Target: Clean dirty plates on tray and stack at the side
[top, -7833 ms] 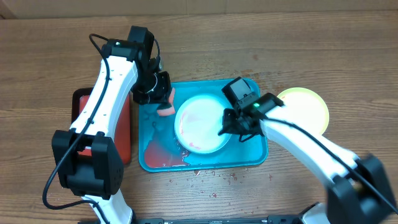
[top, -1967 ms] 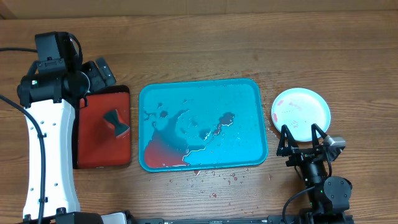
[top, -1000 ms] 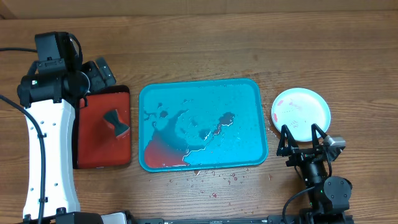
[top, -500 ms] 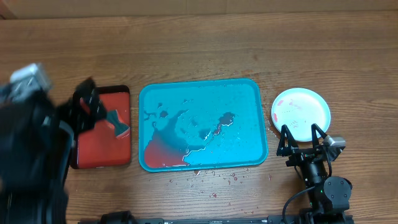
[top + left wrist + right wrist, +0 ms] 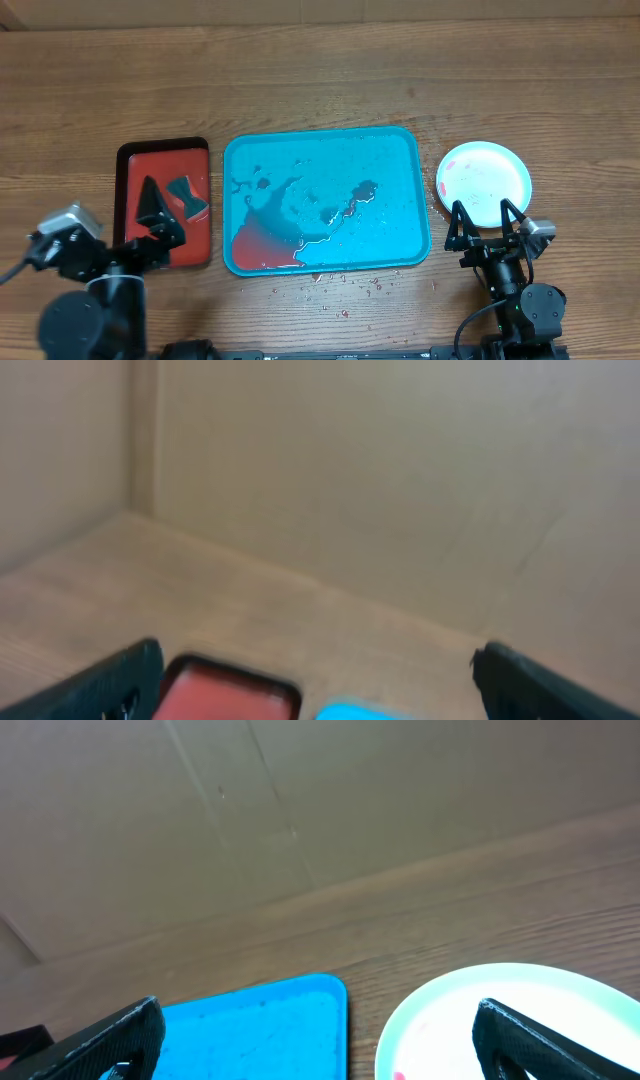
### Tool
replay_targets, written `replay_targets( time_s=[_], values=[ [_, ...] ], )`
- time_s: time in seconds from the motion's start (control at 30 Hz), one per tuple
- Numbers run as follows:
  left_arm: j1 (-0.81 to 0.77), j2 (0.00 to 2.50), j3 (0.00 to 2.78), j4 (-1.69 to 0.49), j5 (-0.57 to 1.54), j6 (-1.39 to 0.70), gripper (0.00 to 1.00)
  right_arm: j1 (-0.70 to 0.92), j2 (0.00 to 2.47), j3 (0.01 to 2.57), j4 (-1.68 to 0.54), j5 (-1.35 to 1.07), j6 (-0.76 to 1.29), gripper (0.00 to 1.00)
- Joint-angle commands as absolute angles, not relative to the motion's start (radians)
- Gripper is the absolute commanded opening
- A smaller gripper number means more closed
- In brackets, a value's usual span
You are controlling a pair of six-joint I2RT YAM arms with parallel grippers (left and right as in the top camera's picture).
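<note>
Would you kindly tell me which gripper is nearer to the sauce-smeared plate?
Right. The right gripper sits at the plate's near edge; the left gripper is beyond the blue tray, over the red tray.

Both arms raised, left gripper (image 5: 315, 682), right gripper (image 5: 481, 211), jaws spread wide

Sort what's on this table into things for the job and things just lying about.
For the job: blue tray, sauce-smeared; plate to its right; small wiping tool, probably.
Lying about: red tray under that tool; specks in front of the blue tray.
</note>
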State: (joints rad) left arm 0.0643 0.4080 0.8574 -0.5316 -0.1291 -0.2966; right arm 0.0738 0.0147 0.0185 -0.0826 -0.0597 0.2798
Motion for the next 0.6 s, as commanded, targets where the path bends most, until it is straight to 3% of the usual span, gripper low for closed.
replay_targets(
  time_s=[0.0,0.23,0.57],
  values=[
    [0.035,0.31,0.643,-0.348,-0.049,-0.194,1.0,0.079,0.003,0.008,-0.079,-0.054,0.268,1.0],
    [0.007,0.096,0.266,-0.043,0.075,0.018,1.0,0.079,0.003,0.008,-0.078,-0.054,0.268,1.0],
    [-0.003,0.003,0.002,0.057,0.102,0.179,1.0,0.079,0.003,0.008,-0.078,-0.054,0.268,1.0]
  ],
)
